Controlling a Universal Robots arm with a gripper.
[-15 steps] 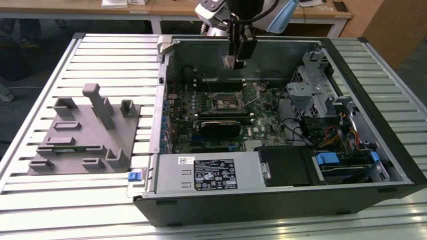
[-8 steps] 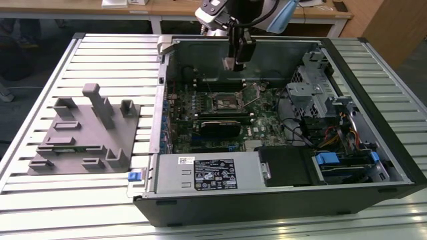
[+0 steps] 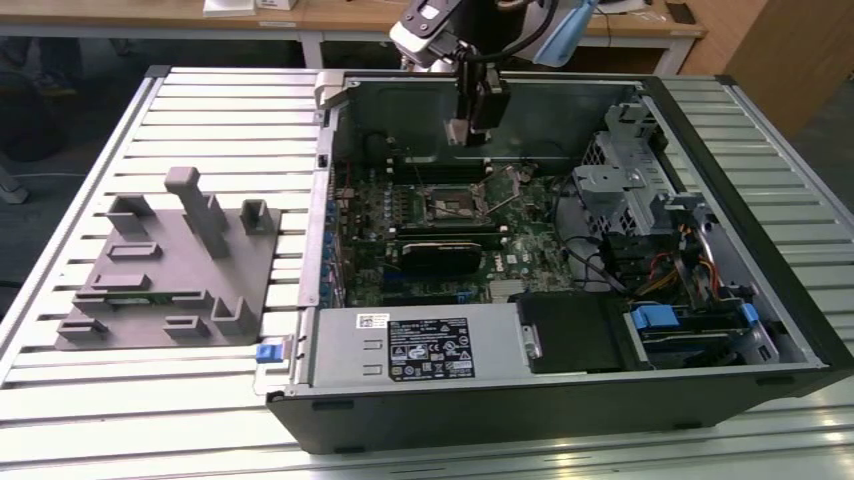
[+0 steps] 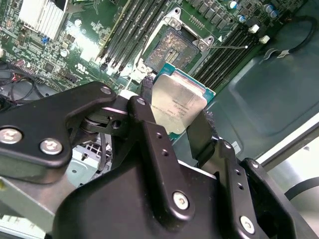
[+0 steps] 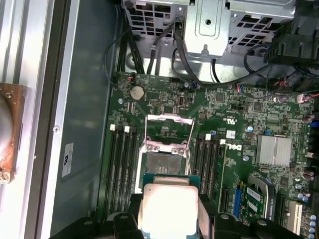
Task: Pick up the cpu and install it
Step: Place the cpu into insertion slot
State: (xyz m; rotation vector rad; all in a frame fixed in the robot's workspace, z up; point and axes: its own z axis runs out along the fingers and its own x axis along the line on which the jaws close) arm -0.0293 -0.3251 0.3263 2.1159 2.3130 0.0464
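My gripper (image 3: 465, 135) hangs inside the open computer case (image 3: 561, 400), above the back of the green motherboard (image 3: 521, 235). It is shut on the cpu (image 4: 179, 107), a small square chip with a pale silver top, held by two opposite edges between the black fingers (image 4: 199, 134). In the first wrist view the cpu (image 5: 167, 204) sits just short of the open socket (image 5: 162, 162), whose metal load plate stands raised. The socket (image 3: 450, 207) lies below and in front of the gripper in the exterior view. The chip is in the air, clear of the board.
Memory slots (image 5: 122, 159) flank the socket on both sides. A metal drive cage (image 3: 627, 190) with cables fills the case's right part, and a power supply (image 3: 414, 345) lies along its front. A grey plastic fixture (image 3: 174, 270) stands on the slatted table at the exterior view's left.
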